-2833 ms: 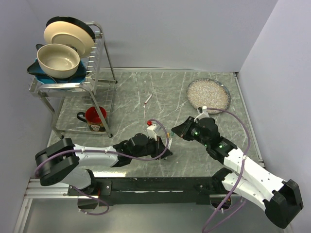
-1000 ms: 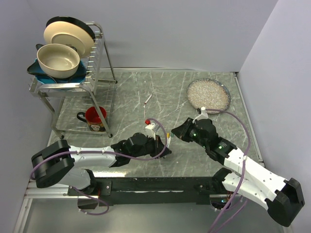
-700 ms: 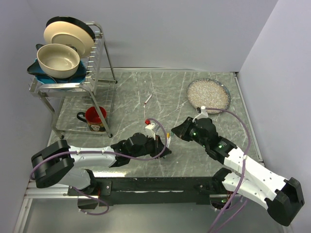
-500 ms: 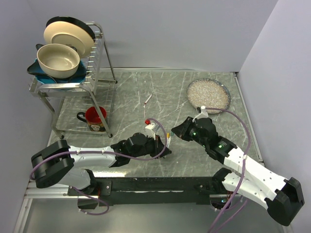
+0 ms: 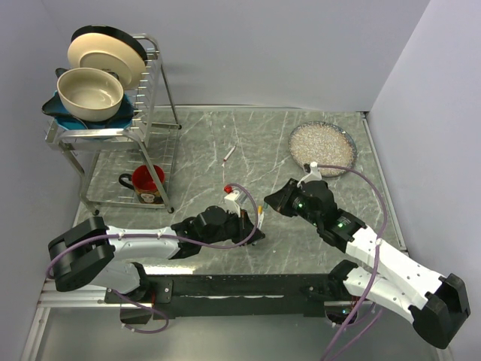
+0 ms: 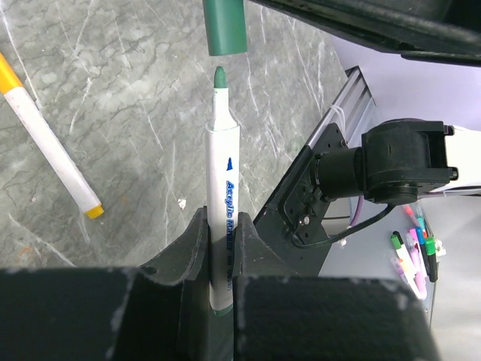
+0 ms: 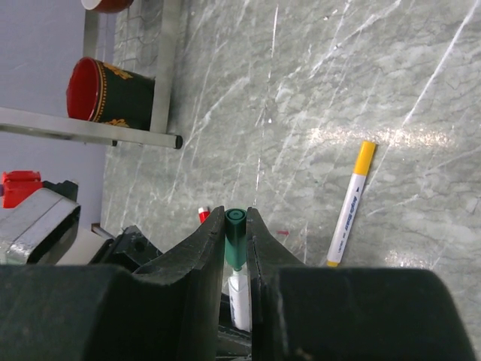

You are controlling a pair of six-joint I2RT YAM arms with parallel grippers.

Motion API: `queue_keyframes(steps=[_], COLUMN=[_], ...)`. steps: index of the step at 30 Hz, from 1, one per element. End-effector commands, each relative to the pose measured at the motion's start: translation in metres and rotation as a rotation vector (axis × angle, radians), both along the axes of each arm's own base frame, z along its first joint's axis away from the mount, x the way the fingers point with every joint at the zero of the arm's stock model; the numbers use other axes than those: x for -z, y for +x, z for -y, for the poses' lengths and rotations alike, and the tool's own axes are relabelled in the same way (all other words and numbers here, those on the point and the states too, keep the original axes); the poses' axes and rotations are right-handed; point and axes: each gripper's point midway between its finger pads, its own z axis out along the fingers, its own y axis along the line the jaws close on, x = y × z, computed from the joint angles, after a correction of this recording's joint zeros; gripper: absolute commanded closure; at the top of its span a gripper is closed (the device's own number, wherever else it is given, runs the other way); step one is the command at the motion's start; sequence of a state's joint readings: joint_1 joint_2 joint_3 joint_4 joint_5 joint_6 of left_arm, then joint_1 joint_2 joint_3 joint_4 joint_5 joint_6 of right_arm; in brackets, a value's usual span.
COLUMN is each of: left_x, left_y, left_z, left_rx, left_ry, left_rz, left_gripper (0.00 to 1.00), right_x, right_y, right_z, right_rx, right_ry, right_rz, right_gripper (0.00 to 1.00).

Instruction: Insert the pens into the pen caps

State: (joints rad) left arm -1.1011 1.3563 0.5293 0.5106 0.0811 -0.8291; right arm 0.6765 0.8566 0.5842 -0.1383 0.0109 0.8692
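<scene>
My left gripper (image 6: 219, 226) is shut on a white pen (image 6: 223, 173) with a green tip, held upright. My right gripper (image 7: 235, 222) is shut on the dark green cap (image 7: 235, 239). In the left wrist view the cap (image 6: 225, 26) hangs just above the pen tip with a small gap. In the top view the two grippers, left (image 5: 255, 224) and right (image 5: 273, 201), meet at the table's middle front. A yellow-capped pen (image 7: 347, 204) lies on the table beside them. A small red cap (image 7: 203, 216) lies near. Another white pen (image 5: 229, 153) lies farther back.
A metal dish rack (image 5: 154, 113) with plates and a bowl stands at the back left, with a red mug (image 5: 146, 180) under it. A round dish of white grains (image 5: 322, 145) sits at the back right. Grey walls close in the table.
My right gripper has hardly moved. The left gripper has hardly moved.
</scene>
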Motion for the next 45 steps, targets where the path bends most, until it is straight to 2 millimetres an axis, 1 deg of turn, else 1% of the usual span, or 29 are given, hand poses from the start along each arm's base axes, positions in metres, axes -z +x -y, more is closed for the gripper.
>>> queue_keyframes(steps=[1, 11, 16, 25, 32, 41, 45], left_x=[-0.016, -0.020, -0.021, -0.022, -0.022, -0.023, -0.025], left_y=[0.002, 0.004, 0.004, 0.004, 0.005, 0.005, 0.006], left_z=[0.003, 0.004, 0.004, 0.003, 0.004, 0.005, 0.004], left_rx=[-0.001, -0.005, -0.006, -0.006, -0.008, -0.009, -0.014], left_ry=[-0.043, -0.046, -0.051, -0.055, -0.054, -0.056, -0.057], left_rz=[0.028, 0.038, 0.038, 0.039, 0.043, 0.042, 0.045], left_gripper=[0.99, 0.99, 0.99, 0.99, 0.99, 0.99, 0.99], right_x=[-0.031, -0.015, -0.002, -0.011, -0.002, -0.006, -0.001], right_y=[0.005, -0.002, -0.004, -0.002, -0.005, -0.005, -0.007], right_z=[-0.006, -0.002, -0.001, -0.003, -0.003, -0.007, -0.008], right_rx=[-0.007, -0.015, -0.019, -0.020, -0.023, -0.035, -0.042], right_ry=[0.051, 0.043, 0.022, 0.033, 0.027, 0.033, 0.025], right_rz=[0.074, 0.055, 0.037, 0.057, 0.042, 0.055, 0.048], right_gripper=[1.00, 1.00, 1.00, 1.00, 1.00, 1.00, 1.00])
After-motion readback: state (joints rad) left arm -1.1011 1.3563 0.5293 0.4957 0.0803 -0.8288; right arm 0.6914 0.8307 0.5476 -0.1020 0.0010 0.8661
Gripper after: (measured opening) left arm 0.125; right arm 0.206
